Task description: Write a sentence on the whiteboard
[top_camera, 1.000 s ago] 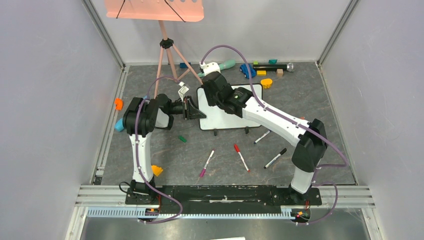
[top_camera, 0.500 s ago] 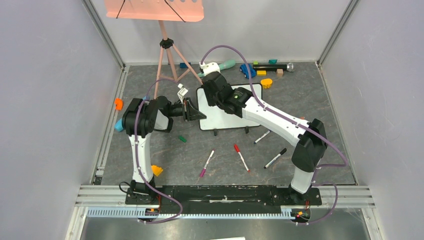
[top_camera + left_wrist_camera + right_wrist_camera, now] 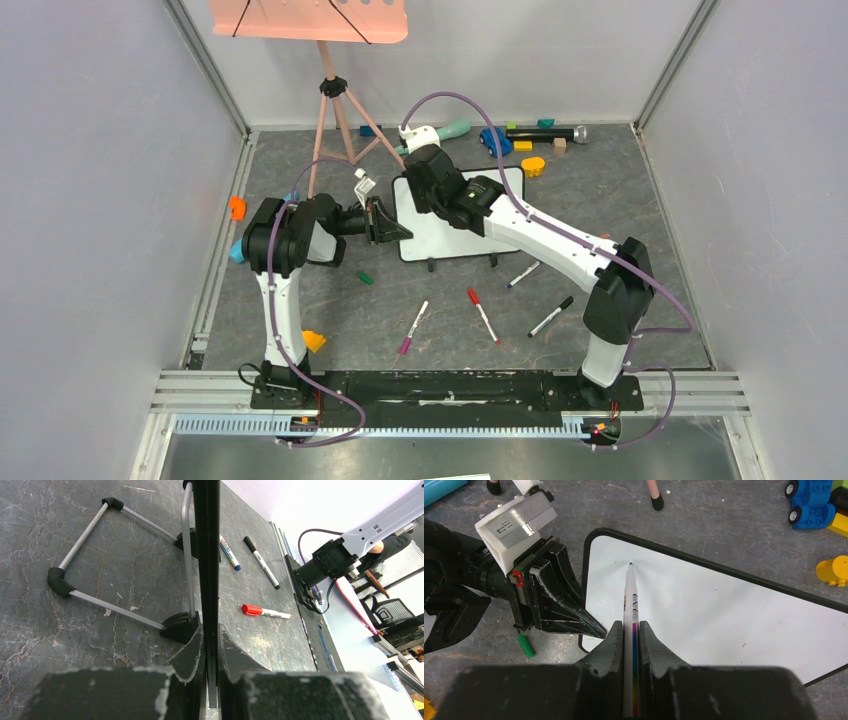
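While left fingers (image 3: 190, 655) clamp whiteboard (image 3: 724, 610) edge, right fingers (image 3: 616, 640) pinch marker (image 3: 630, 600), tip maybe touching

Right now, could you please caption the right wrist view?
Marker pinched in the right fingers, tip at the whiteboard's corner; left fingers clamp its edge.

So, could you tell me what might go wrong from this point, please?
1. The marker in the right pincer points close to a corner of the whiteboard, so a stroke could slip onto the rim.
2. The left pincer clamps only the board's left edge, and the board rests on a thin wire stand, so pen pressure might tilt it.
3. The two pincers are close together and could collide.
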Motion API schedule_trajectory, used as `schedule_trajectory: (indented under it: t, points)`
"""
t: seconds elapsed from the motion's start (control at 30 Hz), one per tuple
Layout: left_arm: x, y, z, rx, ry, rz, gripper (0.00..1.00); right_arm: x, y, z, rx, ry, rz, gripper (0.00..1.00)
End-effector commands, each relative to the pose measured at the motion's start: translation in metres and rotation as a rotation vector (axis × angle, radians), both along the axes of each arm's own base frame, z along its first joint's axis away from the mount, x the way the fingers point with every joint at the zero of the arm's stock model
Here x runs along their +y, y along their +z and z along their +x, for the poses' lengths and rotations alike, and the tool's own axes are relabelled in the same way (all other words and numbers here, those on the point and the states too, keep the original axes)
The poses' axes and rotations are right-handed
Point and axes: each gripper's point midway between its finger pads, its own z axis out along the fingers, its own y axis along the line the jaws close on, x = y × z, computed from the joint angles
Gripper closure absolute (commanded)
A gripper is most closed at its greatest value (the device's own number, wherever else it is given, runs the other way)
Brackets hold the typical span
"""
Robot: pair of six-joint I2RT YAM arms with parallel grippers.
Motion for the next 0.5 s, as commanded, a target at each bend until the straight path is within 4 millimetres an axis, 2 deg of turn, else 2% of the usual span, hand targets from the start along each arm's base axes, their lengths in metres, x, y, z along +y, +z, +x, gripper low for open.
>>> schedule_trajectory:
  t: [0.0,0.47]
  points:
    - [-0.0036,0.0185,0.0039,-0.163,-0.025,-0.014,0.98,0.0003,0.0276,0.0018,-0.060,0.011,0.056,1.00]
    - [-0.0035,0.0161,0.0056,-0.144,-0.037,-0.013,0.98,-0.0036,0.0265,0.0056,-0.065,-0.018,0.049,1.00]
